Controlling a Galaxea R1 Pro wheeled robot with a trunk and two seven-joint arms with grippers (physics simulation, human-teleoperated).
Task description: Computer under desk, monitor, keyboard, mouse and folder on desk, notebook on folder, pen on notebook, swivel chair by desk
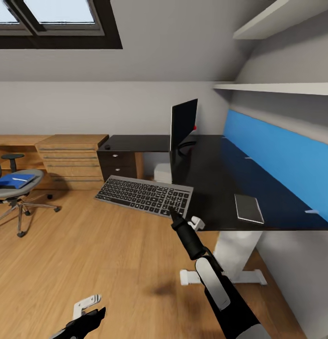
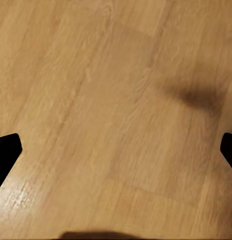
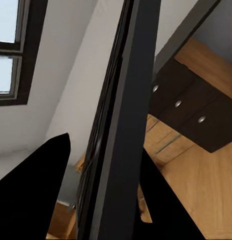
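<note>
At frame centre, right gripper (image 1: 175, 213) pinches the keyboard (image 1: 144, 194) by its near edge, held beside the desk (image 1: 216, 179). Monitor (image 1: 183, 123) behind; folder (image 1: 14, 180) on swivel chair (image 1: 13, 188), left. Left gripper (image 2: 116, 150) spread wide over floor (image 2: 106, 100). No legible writing.

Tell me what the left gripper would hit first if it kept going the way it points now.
The wood floor. The left gripper is open and aimed at bare planks, with nothing between its fingers; how far off the floor lies is unclear.

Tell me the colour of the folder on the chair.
Bright blue; the folder shows best in the head view.
</note>
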